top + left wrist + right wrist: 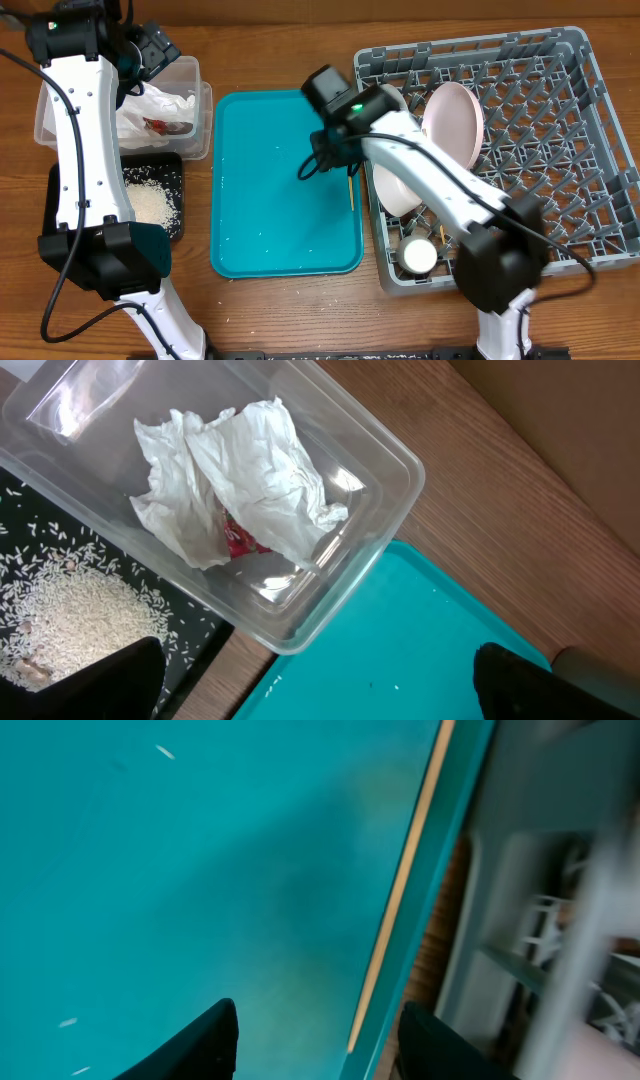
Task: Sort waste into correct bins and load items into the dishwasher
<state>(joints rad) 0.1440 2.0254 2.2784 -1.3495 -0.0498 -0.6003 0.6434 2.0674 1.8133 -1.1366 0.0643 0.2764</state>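
Right wrist view settles the question that matters: the wooden chopstick lies flat on the teal serving tray, pressed along its right-hand rim. Its long axis follows that rim, running away from the camera. The right end effector hangs above the stick's near end with its two fingers parted and nothing between them. The stick's tip falls inside the gap, closer to the right finger than to the left. The fingers stand across the stick, which suits a pinch, though the raised rim right beside it looks likely to foul the right finger.

From overhead, the grey dish rack sits just past that rim. It holds a pale pink plate, a white bowl and a small cup. I can find a second chopstick in the rack.

The left end effector is spread wide and empty over the clear tub, where the crumpled napkin lies. Rice is heaped in the black tray. That arm is well apart from the stick, so the pick falls to the right.
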